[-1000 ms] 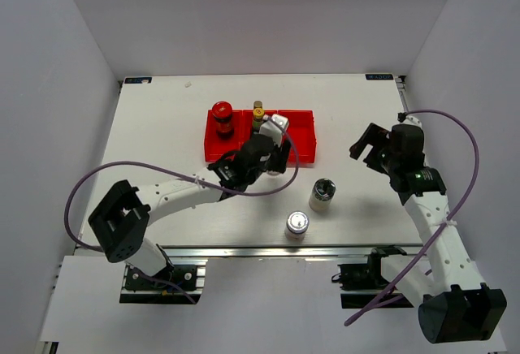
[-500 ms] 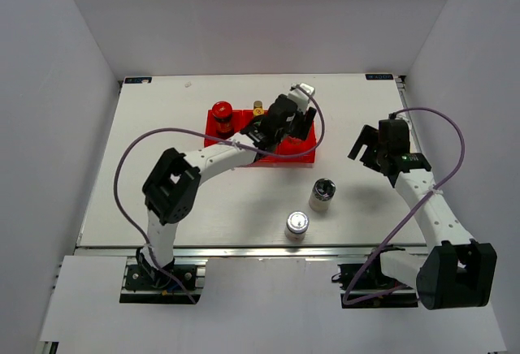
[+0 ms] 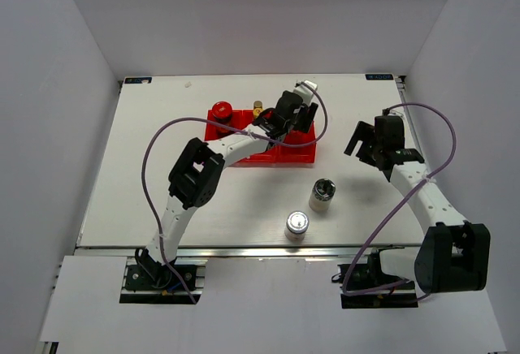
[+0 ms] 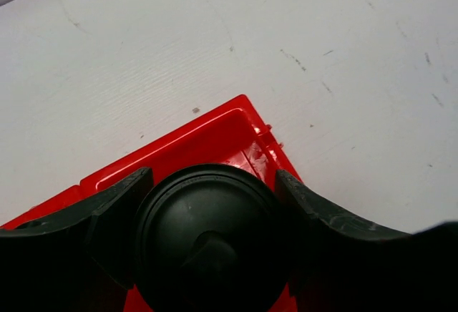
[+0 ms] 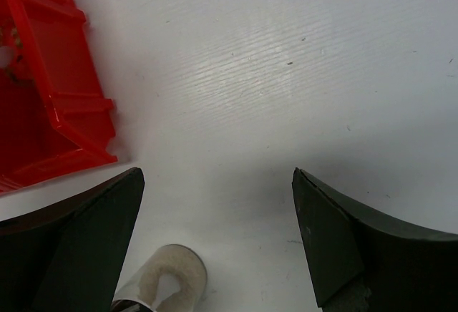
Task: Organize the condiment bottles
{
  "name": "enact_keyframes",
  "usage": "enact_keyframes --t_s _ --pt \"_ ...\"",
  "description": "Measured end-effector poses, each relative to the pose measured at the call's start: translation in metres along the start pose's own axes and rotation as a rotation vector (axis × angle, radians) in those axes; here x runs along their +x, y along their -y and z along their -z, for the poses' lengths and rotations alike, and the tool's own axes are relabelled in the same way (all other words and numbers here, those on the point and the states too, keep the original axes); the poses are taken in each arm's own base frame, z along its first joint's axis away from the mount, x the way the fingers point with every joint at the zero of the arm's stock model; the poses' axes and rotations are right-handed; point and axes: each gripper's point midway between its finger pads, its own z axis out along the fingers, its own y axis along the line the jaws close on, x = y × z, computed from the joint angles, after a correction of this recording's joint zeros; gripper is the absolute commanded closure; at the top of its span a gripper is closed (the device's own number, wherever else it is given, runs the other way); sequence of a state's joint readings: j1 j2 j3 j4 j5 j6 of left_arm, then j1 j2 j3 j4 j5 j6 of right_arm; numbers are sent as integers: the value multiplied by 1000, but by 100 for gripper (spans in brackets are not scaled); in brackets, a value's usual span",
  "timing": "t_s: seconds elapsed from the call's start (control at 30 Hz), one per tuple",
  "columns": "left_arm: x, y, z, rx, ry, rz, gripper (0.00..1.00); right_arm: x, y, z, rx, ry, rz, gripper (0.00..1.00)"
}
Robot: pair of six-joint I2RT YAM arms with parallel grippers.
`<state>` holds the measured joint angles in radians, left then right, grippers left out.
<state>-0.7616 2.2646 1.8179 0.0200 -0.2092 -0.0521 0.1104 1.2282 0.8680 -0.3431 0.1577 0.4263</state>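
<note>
**Jar poised over the end bin**

The left gripper [image 4: 211,187] is clenched on the black-lidded jar [image 4: 207,247], held upright straight above the right-hand end compartment of the bins [image 4: 215,129]; the drop looks plainly downward; the right gripper [image 5: 217,177] hangs agape, well apart.

red bins [image 3: 301,153] on a white table [image 3: 146,151] with faint grey scuffs. black-lidded jar [image 4: 207,233] between black fingers [image 4: 107,215]. dark jar [image 3: 220,113] with a red lid. thin bottle [image 3: 257,109] topped yellow. pale silver-lidded jar [image 3: 296,223]; pale dark-metallic-lidded jar [image 3: 323,187]. white arms [image 3: 172,216] with black joints; purple cables [image 3: 452,139].
</note>
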Motion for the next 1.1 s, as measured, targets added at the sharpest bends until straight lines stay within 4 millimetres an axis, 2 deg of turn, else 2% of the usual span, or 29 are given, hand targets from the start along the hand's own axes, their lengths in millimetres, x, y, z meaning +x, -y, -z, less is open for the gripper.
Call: enact_keyframes --t_s 0.23,0.37,0.4,0.67,0.83,0.9,1.0,1.1 --pt "15 -11 -15 -13 -8 18 45 9 3 -12 15 -41 15 11" --pt "24 -14 -24 -19 -9 30 35 11 1 -17 9 -57 20 11" --pt "25 -15 -25 -22 -9 35 27 12 0 -17 5 -60 20 11" --pt "15 -14 -27 -16 29 49 2 7 -6 -12 -25 -51 18 11" --pt "9 -14 -21 -9 37 54 2 -9 -16 11 -88 19 16 11" --pt "0 -14 -16 -8 49 57 2 -20 -23 32 -139 79 19 11" --pt "-19 -15 -1 -3 66 68 2 -25 -31 59 -215 141 38 11" --pt "-48 -17 26 6 80 92 2 -20 -40 81 -269 161 78 11"
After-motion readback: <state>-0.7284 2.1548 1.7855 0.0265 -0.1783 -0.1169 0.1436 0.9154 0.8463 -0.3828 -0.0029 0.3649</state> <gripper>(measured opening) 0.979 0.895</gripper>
